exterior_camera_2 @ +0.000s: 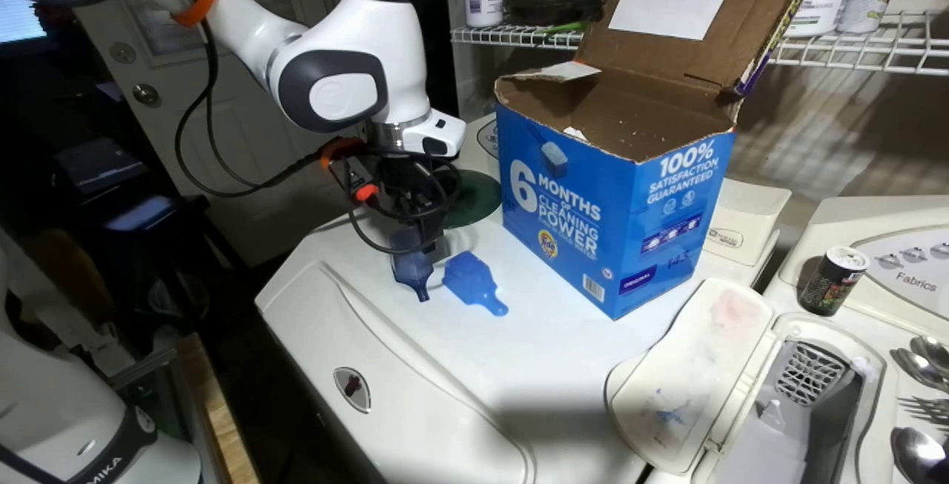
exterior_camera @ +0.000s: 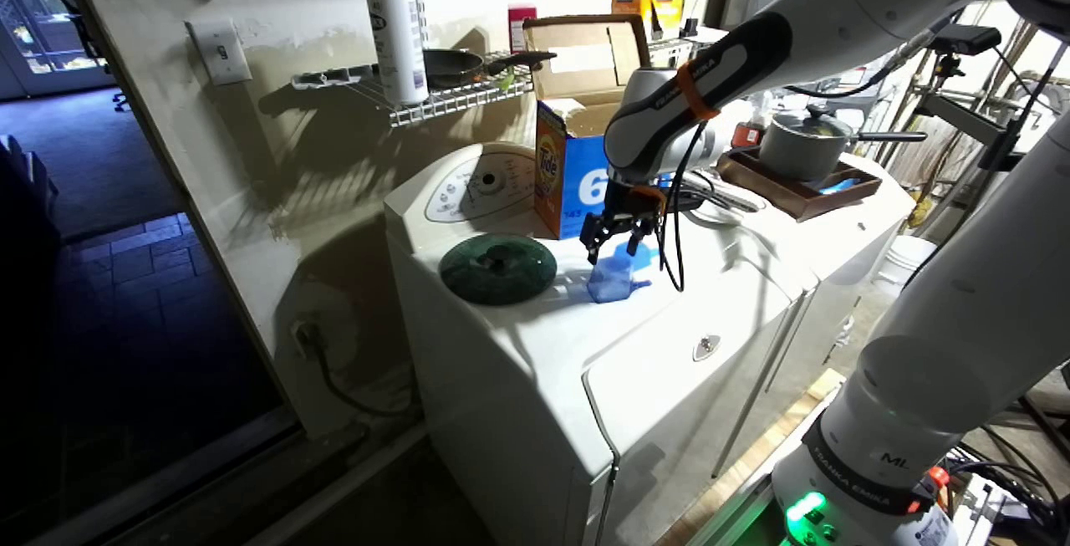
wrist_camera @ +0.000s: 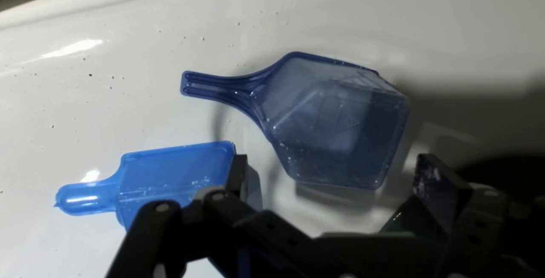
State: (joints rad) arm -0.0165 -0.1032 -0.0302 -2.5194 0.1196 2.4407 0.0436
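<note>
My gripper [wrist_camera: 334,173] is open, its fingers spread wide and pointing down, with nothing held between them. It also shows in both exterior views [exterior_camera: 613,252] [exterior_camera_2: 428,236]. A translucent dark blue scoop [wrist_camera: 328,116] lies nearest to it on the white machine top; in the wrist view its bowl reaches between the fingertips and its handle points left. The same scoop shows in both exterior views [exterior_camera: 608,285] [exterior_camera_2: 411,265]. A brighter blue scoop [wrist_camera: 170,171] lies beside it, partly hidden behind my left finger in the wrist view; it shows whole in an exterior view [exterior_camera_2: 471,280].
A large open blue Tide box [exterior_camera_2: 563,210] stands close beside the scoops. A round dark green lid [exterior_camera: 498,270] lies on the same white machine [exterior_camera: 501,370]. A lidded pot [exterior_camera: 802,145] sits in a brown tray [exterior_camera: 794,199]. A wire shelf [exterior_camera: 468,99] runs along the wall.
</note>
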